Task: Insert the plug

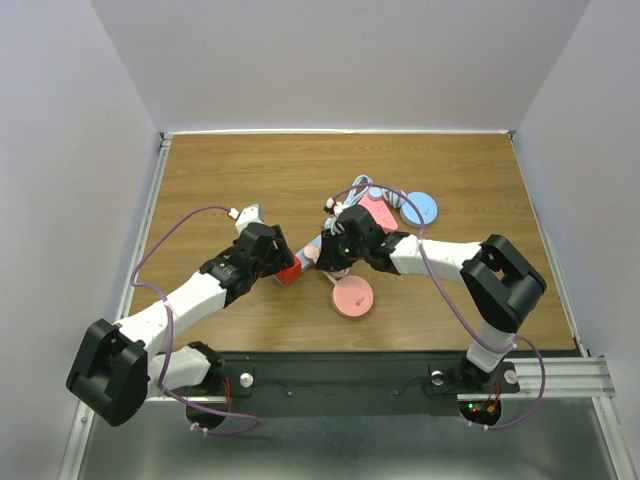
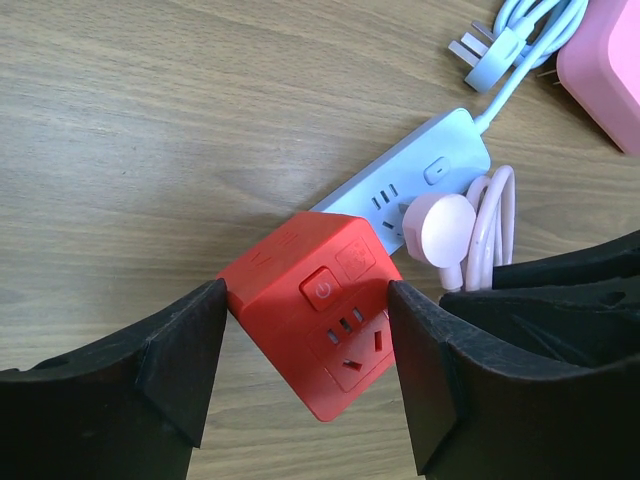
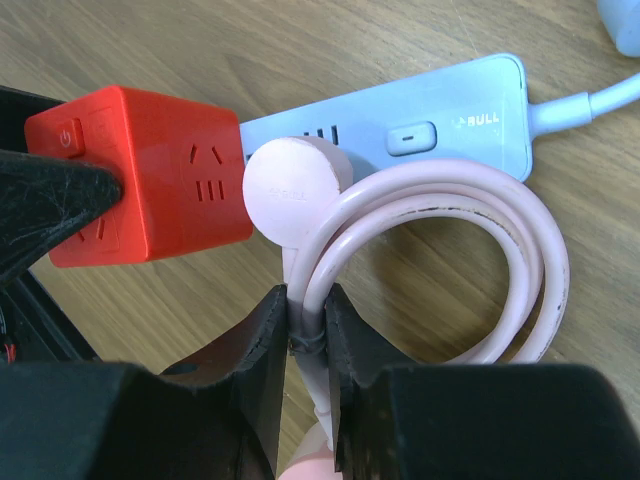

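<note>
While the left gripper [image 2: 307, 288] straddles the red cube socket [image 2: 300, 300], I see its fingers [image 2: 185, 360] standing wide, one at the cube's left corner and one at its right edge. Both look to be at the plastic. They press on it from both sides. The cube itself is held tilted above the bench [image 1: 220, 170], with its power button and one set of socket holes turned up toward that wrist camera.

Just to the right of the cube is the pink plug [image 3: 297, 188], a round head hanging over the near end of the blue power strip [image 3: 420, 115]. The strip runs away from behind the cube's right side. The plug is close against the cube's socket face but not seated in it, and its pins are hidden from me.

Further right of the cube, the right gripper [image 3: 305, 305] is closed tight on the pink cable [image 3: 450, 180] just behind the plug head. The cord is pinched between both fingers [image 3: 262, 340], and the rest of it curls in a loop beyond the cube's right.

From overhead, a pink disc [image 1: 352, 296] lies on the bench to the right of the cube and nearer the arm bases. A pink box [image 1: 378, 208] and a blue disc [image 1: 420, 208] lie farther right of the cube and beyond it.
</note>
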Robot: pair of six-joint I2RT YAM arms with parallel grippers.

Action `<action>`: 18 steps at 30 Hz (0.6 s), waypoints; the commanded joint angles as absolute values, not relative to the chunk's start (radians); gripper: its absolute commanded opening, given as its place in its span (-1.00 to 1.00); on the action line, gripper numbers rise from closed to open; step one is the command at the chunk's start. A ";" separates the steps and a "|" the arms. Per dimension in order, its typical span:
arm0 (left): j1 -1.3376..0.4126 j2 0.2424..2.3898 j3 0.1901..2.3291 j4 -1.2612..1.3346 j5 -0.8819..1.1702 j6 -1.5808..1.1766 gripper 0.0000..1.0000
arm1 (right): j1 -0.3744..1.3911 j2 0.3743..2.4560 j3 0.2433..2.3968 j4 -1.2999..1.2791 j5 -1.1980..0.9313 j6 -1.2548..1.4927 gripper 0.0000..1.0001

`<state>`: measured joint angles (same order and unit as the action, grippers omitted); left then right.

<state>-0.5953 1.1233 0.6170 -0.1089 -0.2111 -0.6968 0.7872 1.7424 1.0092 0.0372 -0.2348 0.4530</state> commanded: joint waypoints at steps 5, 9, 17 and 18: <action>-0.595 1.143 0.595 -0.097 -0.180 -0.669 0.42 | 0.796 1.787 1.092 0.071 -0.236 0.425 -0.99; -0.595 1.141 0.592 -0.097 -0.172 -0.664 0.40 | 0.798 1.792 1.094 0.066 -0.238 0.416 -0.99; -0.591 1.141 0.589 -0.094 -0.164 -0.654 0.38 | 0.796 1.726 1.075 0.051 -0.230 0.388 -0.99; -0.589 1.141 0.588 -0.089 -0.160 -0.652 0.37 | 0.798 1.717 1.077 0.052 -0.236 0.370 -0.99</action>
<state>-0.5873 1.1236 0.6170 -0.1047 -0.2020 -0.6842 0.7872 1.7878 1.0595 0.0311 -0.2352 0.4149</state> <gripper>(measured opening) 0.695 0.241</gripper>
